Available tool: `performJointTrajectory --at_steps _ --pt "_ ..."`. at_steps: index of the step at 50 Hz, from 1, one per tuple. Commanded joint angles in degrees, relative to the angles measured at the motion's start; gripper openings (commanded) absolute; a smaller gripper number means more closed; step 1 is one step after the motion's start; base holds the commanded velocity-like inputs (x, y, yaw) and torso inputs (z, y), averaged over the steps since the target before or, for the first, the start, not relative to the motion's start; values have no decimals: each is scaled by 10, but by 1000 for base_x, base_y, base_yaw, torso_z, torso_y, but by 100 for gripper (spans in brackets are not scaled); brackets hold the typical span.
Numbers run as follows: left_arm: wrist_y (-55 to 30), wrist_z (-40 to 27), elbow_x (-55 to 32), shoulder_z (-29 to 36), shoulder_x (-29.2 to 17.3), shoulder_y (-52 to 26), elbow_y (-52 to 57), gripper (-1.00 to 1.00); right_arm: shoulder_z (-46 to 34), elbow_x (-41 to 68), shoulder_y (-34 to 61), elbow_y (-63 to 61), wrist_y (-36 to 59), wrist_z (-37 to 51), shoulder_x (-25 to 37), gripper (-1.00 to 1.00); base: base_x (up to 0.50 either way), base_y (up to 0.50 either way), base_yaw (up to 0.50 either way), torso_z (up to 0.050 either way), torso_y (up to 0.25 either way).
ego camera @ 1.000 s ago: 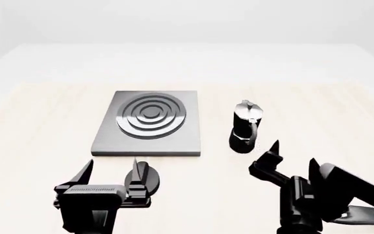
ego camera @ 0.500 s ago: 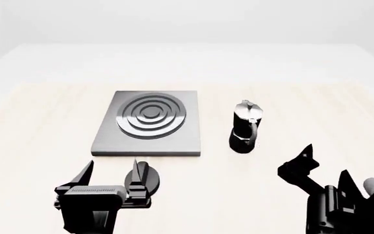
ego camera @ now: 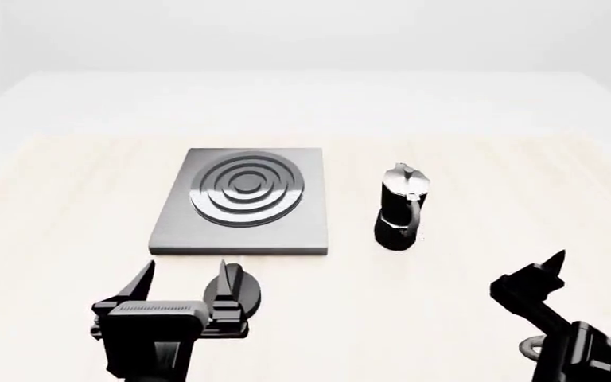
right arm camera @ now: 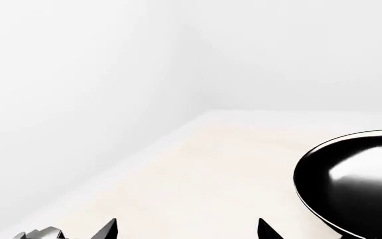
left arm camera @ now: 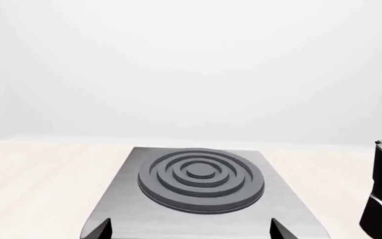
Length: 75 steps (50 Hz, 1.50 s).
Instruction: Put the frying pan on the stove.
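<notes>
A pale wooden worktop (ego camera: 61,239) carries a flat square grey stove (ego camera: 244,201) with dark concentric burner rings. A black-and-silver moka pot (ego camera: 400,208) stands upright just beside the stove, on the side nearer the right arm.

The left claw (ego camera: 178,293) hovers low over the worktop directly in front of the stove, its two fingers spread apart and holding nothing. A small black round knob (ego camera: 233,290) sits against the claw's right finger. In the left wrist view the stove (left arm camera: 201,191) fills the space straight ahead between the two fingertips.

The right claw (ego camera: 547,294) is low at the robot's right, only partly in view from the head camera. In the right wrist view its two fingertips (right arm camera: 109,228) stand wide apart with nothing between them.

The frying pan (right arm camera: 353,181), glossy black and shallow, lies flat on the worktop ahead of the right claw and off to one side of its open fingers, not touching them. Its handle points to the left, so its long axis runs roughly left to right.

The right arm is clearly the nearer one to the pan, so it is the likely one to reach over for the grasp.
</notes>
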Motion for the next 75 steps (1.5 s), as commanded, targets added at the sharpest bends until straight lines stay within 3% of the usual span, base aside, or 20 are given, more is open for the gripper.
performJointTrajectory --at_steps 1,23,51,75 --pt "1 -6 -5 6 -6 -2 0 100 -27 -50 -18 -13 -3 39 2 100 0 0 0 0 0" --pt "13 -15 -11 15 -12 -3 -10 100 -19 -58 23 -11 19 163 -41 100 0 0 0 0 0" --pt "26 -23 -22 19 -19 0 -16 100 -67 -146 114 60 110 298 -28 100 0 0 0 0 0" --pt "33 -29 -25 25 -24 1 -18 100 -54 -119 143 168 39 317 -41 100 0 0 0 0 0"
